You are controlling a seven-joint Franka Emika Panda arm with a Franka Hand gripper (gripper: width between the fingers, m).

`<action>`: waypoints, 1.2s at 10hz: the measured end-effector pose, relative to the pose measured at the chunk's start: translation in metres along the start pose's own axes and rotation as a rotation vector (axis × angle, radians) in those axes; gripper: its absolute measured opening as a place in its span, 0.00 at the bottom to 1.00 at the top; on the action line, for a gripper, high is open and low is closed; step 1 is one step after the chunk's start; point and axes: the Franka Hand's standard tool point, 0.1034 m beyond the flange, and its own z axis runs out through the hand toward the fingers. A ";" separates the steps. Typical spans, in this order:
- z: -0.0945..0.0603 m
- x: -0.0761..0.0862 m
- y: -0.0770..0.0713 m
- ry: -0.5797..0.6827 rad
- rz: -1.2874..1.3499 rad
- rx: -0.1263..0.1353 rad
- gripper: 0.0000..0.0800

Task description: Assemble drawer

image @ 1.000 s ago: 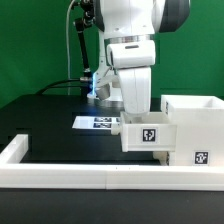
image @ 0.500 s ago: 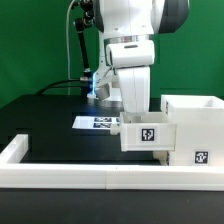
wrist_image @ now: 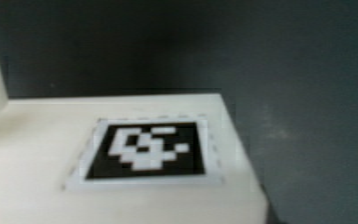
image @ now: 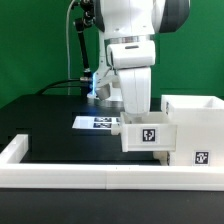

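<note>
In the exterior view the large white casing [image: 192,118] of the drawer stands at the right, open on top, with a marker tag low on its front. A low white box [image: 145,136] with a tag on its face sits against the casing's left side. My gripper [image: 138,110] hangs straight down into this box, and the box hides its fingertips. The wrist view shows a white box face [wrist_image: 105,190] with a black-and-white tag [wrist_image: 149,148] close up, and no fingers. A second low box is not visible.
The marker board [image: 97,122] lies flat on the black table [image: 45,120] left of the box. A long low white rail [image: 90,178] edges the table's front and left. A black cable [image: 74,50] runs behind the arm.
</note>
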 end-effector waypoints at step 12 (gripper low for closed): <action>0.000 0.006 0.003 0.004 -0.019 -0.026 0.05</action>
